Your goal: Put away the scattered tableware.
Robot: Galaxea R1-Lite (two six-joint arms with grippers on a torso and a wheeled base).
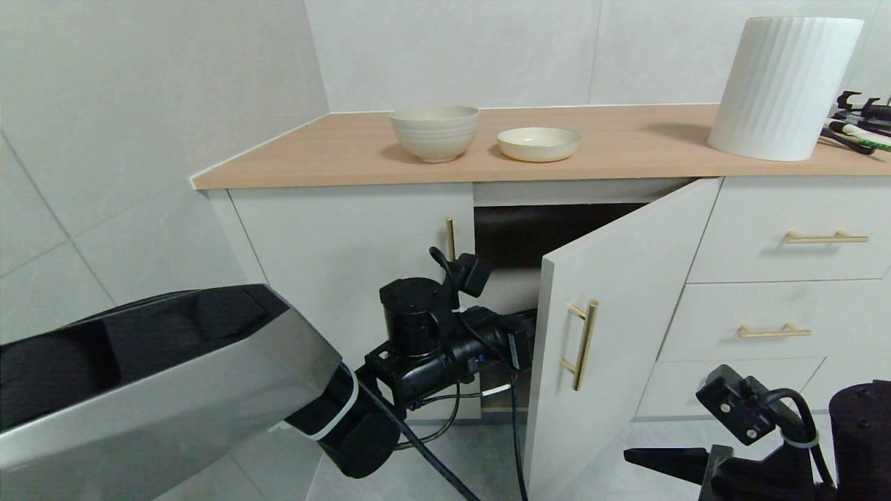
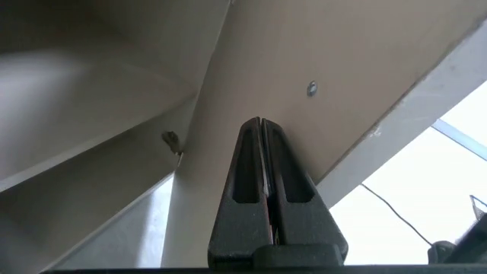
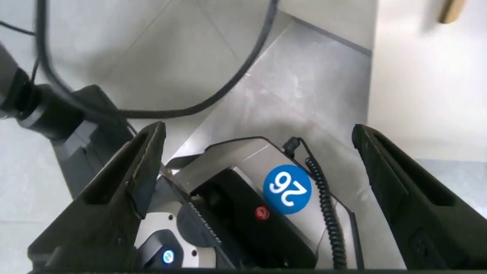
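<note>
Two bits of tableware on the long brown wooden table (image 1: pixel 334 149): one deep cream bowl (image 1: pixel 434 132) with rings around its side, and one shallow cream bowl (image 1: pixel 539 143), smooth and plain inside. Both upright, side by side near the middle of the table, close but not touching. Farther along the table, well apart from the bowls, one tall white ribbed pot (image 1: pixel 783 87), with a few dark tools (image 1: pixel 860 129) just past it at the edge. Under the table, two white cupboard doors: one shut door (image 1: pixel 348 250) and one open door (image 1: pixel 626 292) swung out wide, with a dark opening between them right below the two bowls. Beside the open door, a stack of white drawers (image 1: pixel 786 278). Four gold bar handles (image 1: pixel 583 344) to count: one on each door and one on each of two drawers. Low down, the black left arm (image 1: pixel 431 348) at the dark opening, partly behind the open door. In the left wrist view, the left jaws pressed tight together with nothing between them, their tip up close to a pale flat panel (image 2: pixel 342 61) with one small screw (image 2: pixel 311 89); touching or not, hard to tell. In the right wrist view, the right jaws spread wide apart, holding nothing, low over the grey tiled floor (image 3: pixel 327 84) in front of the drawers.
</note>
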